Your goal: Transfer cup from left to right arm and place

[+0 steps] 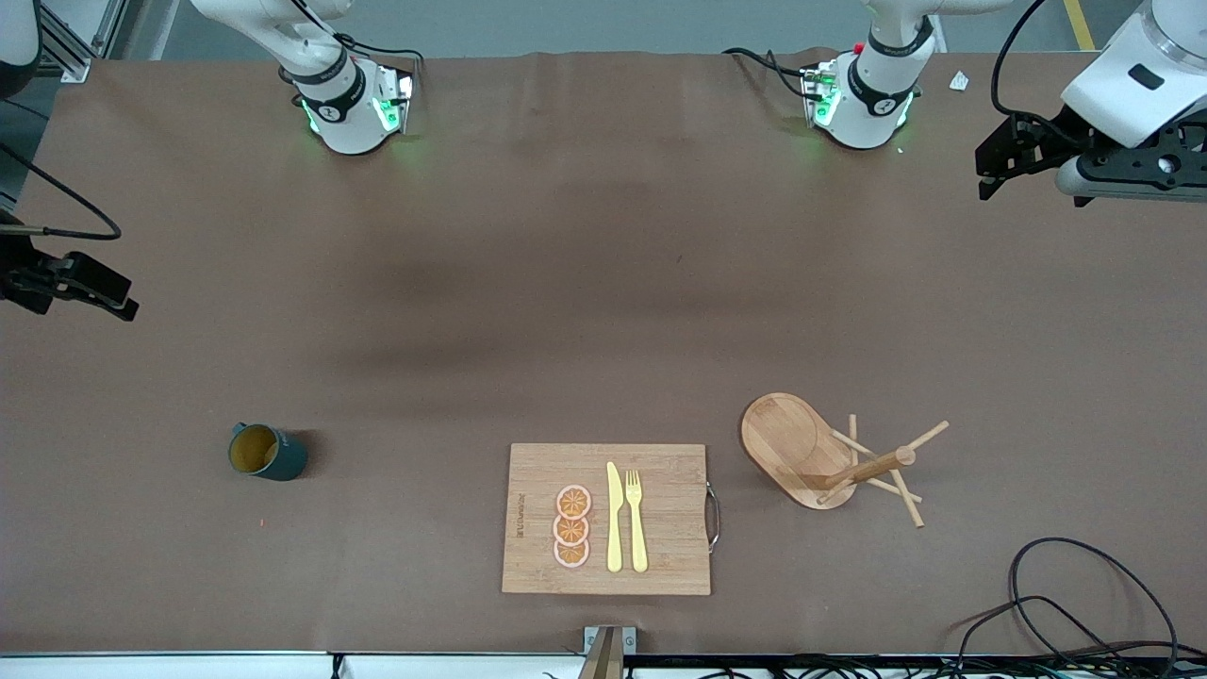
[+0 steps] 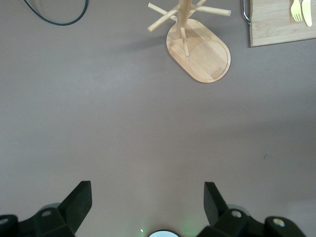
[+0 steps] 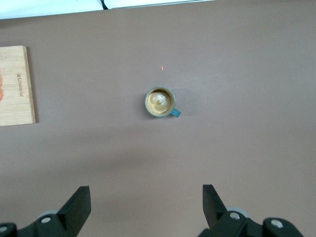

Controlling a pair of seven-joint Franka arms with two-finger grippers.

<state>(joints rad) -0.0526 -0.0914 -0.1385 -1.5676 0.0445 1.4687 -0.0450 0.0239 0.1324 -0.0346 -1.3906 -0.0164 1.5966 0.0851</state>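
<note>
Cup position: the small dark teal-green cylindrical cup (image 1: 267, 452) stood upright on the brown bench (image 1: 566, 283), toward the right arm's end, nearest the spread, empty right end effector (image 3: 143, 205); the left end effector (image 2: 148, 202), likewise spread, was well apart.

Both arms wait, raised above the tabletop with nothing in either grasp.

The left arm rises from its base at about one o'clock in the front view and bends out to the three o'clock edge. Its left hand (image 1: 987, 170) hangs there in the air, pointing down, with its fingers (image 2: 78, 200) spread wide apart.

The right arm rises from its base at about eleven o'clock and runs out past the nine o'clock edge. Only its right hand (image 1: 99, 290) reaches back into view, also pointing down, its fingers (image 3: 78, 203) likewise spread wide.
</note>
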